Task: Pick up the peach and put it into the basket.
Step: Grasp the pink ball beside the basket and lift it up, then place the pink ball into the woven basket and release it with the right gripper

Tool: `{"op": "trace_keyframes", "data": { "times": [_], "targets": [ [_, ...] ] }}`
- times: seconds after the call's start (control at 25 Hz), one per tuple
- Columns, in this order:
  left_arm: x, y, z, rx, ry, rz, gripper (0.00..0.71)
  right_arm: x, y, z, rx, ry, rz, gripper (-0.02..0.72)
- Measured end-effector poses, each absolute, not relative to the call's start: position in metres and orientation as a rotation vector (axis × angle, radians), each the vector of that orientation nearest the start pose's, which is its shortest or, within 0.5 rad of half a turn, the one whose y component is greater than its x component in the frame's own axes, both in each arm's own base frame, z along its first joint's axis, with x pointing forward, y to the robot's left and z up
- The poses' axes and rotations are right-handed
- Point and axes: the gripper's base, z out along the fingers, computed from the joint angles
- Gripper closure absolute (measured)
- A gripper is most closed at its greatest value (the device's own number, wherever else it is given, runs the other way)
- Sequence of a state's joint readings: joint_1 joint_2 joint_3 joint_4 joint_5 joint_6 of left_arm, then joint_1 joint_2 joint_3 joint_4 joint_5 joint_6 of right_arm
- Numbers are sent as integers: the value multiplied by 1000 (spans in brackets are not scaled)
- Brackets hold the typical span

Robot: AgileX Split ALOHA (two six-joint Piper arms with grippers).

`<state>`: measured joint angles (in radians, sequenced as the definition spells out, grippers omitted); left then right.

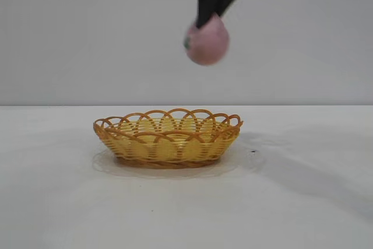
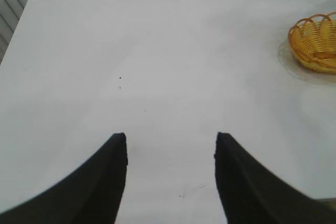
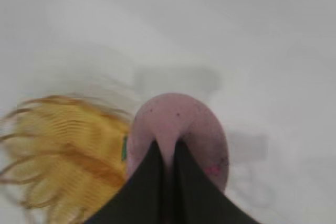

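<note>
Peach (image 1: 207, 41) hangs clenched in the right end effector (image 1: 214, 13), seemingly above the basket's (image 1: 168, 138) right rim.

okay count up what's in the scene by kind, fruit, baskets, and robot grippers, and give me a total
Fruit: 1, the peach, held in the air by the right gripper above the basket.
Baskets: 1, the basket, on the table.
Grippers: 2, the right gripper, shut on the peach, and the left gripper, open over bare table.
Total: 4
</note>
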<state>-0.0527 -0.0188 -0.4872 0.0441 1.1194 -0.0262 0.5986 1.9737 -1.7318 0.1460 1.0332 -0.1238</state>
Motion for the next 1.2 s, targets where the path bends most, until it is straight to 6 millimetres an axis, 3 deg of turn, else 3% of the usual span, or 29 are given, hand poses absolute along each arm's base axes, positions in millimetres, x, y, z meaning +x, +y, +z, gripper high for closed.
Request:
{"op": "trace_keyframes", "data": {
  "times": [0.2,0.36,0.56,0.6,0.64,0.88,1.08,1.2],
  "targets": [
    [-9,4,269,24,2096,6,324,340,278,237,-1036,2679,330,703],
    [-9,4,269,26,2096,7,324,344,284,201,-1055,2765,321,703],
    [-9,4,269,26,2096,7,324,346,288,177,-1072,2817,342,703],
    [-9,4,269,26,2096,7,324,346,288,177,-1074,2817,350,646],
    [-9,4,269,26,2096,7,324,345,289,176,-1073,2822,356,646],
    [-9,4,269,26,2096,7,324,345,288,187,-1071,2789,362,310],
    [-9,4,269,26,2096,7,324,358,268,228,-895,2673,274,279],
    [-9,4,269,26,2096,7,324,388,223,233,-654,2702,182,279]
  ]
}}
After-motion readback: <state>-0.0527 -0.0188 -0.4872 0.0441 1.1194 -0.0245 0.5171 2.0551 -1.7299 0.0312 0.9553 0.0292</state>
